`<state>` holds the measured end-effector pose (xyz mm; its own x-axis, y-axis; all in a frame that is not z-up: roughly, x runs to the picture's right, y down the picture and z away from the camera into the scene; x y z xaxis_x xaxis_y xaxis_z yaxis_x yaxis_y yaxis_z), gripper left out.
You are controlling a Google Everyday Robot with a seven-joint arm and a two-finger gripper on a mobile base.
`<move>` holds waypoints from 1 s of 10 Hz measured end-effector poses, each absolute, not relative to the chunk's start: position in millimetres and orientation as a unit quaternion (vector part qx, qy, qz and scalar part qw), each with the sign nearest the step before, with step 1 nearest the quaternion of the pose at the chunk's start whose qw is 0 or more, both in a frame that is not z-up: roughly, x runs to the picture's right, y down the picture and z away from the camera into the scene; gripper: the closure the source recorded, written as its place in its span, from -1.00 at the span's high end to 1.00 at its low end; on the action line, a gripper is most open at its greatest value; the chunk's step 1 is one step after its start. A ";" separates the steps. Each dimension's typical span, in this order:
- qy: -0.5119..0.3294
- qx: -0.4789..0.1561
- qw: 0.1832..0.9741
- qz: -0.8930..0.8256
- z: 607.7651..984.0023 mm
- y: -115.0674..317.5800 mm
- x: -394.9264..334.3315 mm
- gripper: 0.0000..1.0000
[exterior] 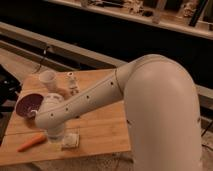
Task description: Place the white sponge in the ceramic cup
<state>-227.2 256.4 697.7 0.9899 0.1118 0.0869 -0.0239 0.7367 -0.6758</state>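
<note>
The white sponge point(71, 140) lies flat on the wooden table point(100, 125) near its front edge. My gripper point(56, 142) hangs down from the wrist just left of the sponge, well above the tabletop, open, with its fingers beside the sponge rather than around it. The ceramic cup point(48, 79) stands upright at the table's back left, well behind the gripper. My white arm point(95, 97) sweeps in from the right and hides part of the table's middle.
A dark purple bowl point(28, 104) sits at the left, right behind my wrist. An orange carrot point(32, 142) lies left of the gripper near the front edge. A small pale shaker point(73, 83) stands right of the cup.
</note>
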 end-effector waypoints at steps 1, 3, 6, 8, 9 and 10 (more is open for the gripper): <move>-0.062 -0.363 0.929 0.036 698.3 259.5 -228.0 0.30; -0.062 -0.366 0.928 0.035 699.9 264.5 -229.2 0.30; -0.063 -0.371 0.926 0.027 700.9 270.6 -232.9 -0.09; -0.063 -0.374 0.925 0.020 700.8 272.3 -236.2 -0.49; -0.062 -0.374 0.925 0.018 700.7 271.9 -237.5 -0.68; -0.061 -0.375 0.925 0.015 700.3 271.7 -238.9 -0.88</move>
<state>-238.9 271.7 700.3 0.9921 0.0738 0.1012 0.0174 0.7186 -0.6952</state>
